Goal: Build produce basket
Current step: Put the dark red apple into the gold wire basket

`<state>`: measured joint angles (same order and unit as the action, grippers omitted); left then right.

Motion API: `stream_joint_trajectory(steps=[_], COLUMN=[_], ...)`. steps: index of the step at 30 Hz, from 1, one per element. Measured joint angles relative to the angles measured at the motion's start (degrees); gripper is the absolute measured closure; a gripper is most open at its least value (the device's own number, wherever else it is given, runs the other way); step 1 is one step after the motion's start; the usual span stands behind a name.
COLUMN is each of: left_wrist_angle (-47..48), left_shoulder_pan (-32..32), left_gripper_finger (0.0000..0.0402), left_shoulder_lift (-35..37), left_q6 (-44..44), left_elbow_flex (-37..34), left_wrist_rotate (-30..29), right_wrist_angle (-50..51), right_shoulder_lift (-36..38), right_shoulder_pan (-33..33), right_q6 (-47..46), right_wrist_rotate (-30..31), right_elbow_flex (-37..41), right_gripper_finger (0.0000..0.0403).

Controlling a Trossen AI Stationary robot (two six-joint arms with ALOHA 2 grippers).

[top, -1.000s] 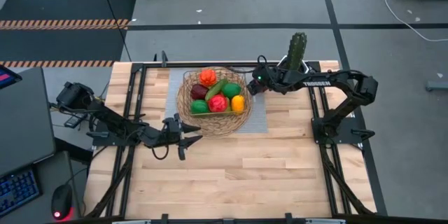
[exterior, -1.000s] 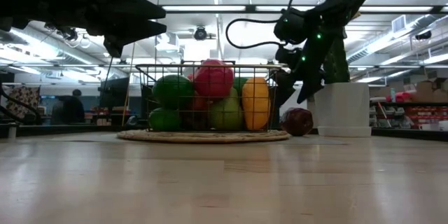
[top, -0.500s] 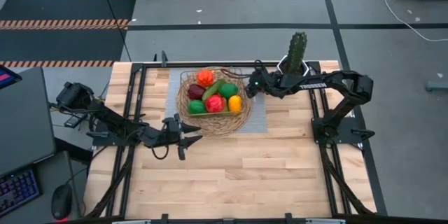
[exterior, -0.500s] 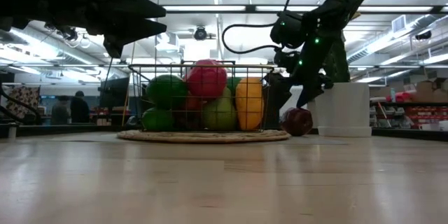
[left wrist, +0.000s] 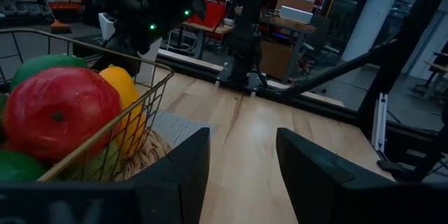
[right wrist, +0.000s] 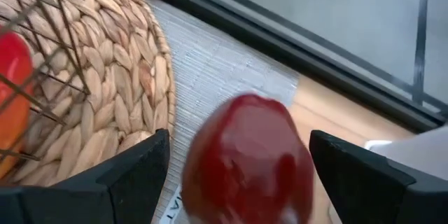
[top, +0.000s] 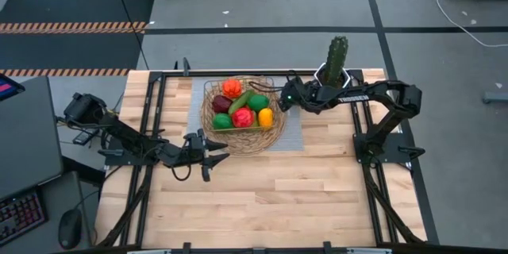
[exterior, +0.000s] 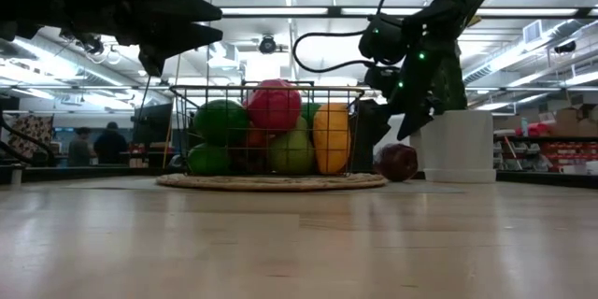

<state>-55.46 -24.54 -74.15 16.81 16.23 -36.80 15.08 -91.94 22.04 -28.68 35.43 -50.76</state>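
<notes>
Since a second ago, the basket [top: 242, 115] has been shifted slightly toward the left arm's side on the grey mat [top: 294, 135], with the produce [top: 244, 117] piled in its wire centre. A dark red fruit [right wrist: 248, 161] is seen on the mat beside the wicker rim, between the spread fingers of the right gripper [top: 283, 98]. The left gripper [top: 218, 157] is held spread near the basket's front edge, gripping nothing.

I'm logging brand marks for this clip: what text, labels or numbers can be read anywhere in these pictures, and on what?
"TROSSEN": white letters on the right arm, seen from above.
Boxes and shelves in the room behind the table: any labels are too small or blurred to read.
Basket, fruit, white pot: no text seen.
</notes>
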Motion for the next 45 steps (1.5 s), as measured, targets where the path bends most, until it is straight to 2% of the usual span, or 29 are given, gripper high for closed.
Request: stream_joint_trajectory(steps=[8, 11, 17, 30, 39, 45], left_wrist_angle=[0.0, 0.0, 0.0, 0.0, 0.0, 0.0], left_shoulder_pan=[0.0, 0.0, 0.0, 0.0, 0.0, 0.0], left_gripper_finger=[0.023, 0.023, 0.023, 0.023, 0.023, 0.023], left_shoulder_lift=[0.0, 0.0, 0.0, 0.0, 0.0, 0.0], left_q6=[0.2, 0.2, 0.1, 0.1, 0.0, 0.1], left_elbow_flex=[0.0, 0.0, 0.0, 0.0, 0.0, 0.0], left_wrist_rotate=[0.0, 0.0, 0.0, 0.0, 0.0, 0.0], right_wrist_angle=[2.8, 3.5, 4.6, 4.7, 6.7, 11.8], right_shoulder_lift=[-1.9, -2.1, -2.3, -2.1, 3.0, 7.3], right_shoulder_pan=[-0.1, -2.1, -5.5, -6.2, -7.0, -8.1], right_q6=[-1.4, -1.6, -1.8, 0.2, 0.8, 0.0], right_wrist_rotate=[-6.7, -7.8, -2.5, -1.9, -1.2, -1.0], right_elbow_flex=[-0.4, -0.4, -0.1, -0.1, -0.1, -0.1], right_gripper_finger=[0.0056, 0.0055, 0.0055, 0.0056, 0.0056, 0.0056])
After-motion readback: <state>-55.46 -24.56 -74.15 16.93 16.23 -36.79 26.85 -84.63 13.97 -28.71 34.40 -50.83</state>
